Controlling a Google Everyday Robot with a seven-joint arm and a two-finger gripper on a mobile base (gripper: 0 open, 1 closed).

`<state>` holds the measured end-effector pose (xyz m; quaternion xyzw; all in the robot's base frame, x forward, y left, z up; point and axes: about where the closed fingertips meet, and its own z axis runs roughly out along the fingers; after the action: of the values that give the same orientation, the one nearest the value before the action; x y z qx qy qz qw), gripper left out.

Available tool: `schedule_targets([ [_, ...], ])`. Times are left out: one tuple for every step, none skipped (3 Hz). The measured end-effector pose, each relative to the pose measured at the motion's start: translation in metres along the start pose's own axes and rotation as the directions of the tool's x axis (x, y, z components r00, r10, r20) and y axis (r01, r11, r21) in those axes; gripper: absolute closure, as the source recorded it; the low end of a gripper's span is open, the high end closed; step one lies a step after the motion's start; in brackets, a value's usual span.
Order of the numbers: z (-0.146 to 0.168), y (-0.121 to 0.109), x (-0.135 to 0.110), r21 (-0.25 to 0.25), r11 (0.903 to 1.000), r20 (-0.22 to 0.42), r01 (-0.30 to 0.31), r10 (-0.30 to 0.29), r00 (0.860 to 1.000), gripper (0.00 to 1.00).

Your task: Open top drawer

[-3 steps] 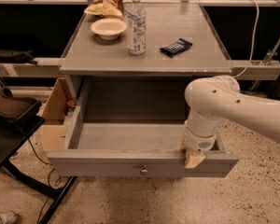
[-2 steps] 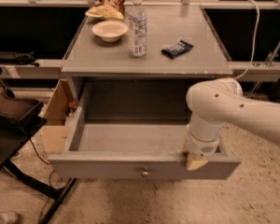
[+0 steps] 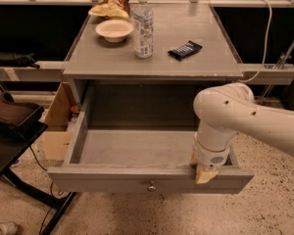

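The top drawer (image 3: pixel 137 180) is a wide grey wooden box with a small round metal knob (image 3: pixel 151 185) at the centre of its front. It stands pulled far out from under the grey table top (image 3: pixel 186 62), and its inside is bare. My gripper (image 3: pixel 205 173) hangs from the white arm (image 3: pixel 230 116) at the drawer's front right, its tan fingers straddling the top edge of the drawer front.
On the table top stand a water bottle (image 3: pixel 143 26), a white bowl (image 3: pixel 114 30), a dark snack bar (image 3: pixel 184 50) and a chip bag (image 3: pixel 111 1). A cardboard box (image 3: pixel 56 124) sits left of the drawer. A black stand (image 3: pixel 12 131) is further left.
The drawer has slid a little further out toward the camera, and the gripper has come with its front edge.
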<state>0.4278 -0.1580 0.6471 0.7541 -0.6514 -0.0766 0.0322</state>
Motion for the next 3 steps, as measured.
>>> schedule_targets([
  [0.0000,0.0000,0.0000,0.000,1.0000,0.000,0.000,0.000,1.000,0.73],
  [0.0000,0.0000,0.0000,0.000,1.0000,0.000,0.000,0.000,1.000,0.44],
  [-0.0008,0.0009,0.0000,0.000,1.0000,-0.004,0.002,-0.002,1.000,0.13],
])
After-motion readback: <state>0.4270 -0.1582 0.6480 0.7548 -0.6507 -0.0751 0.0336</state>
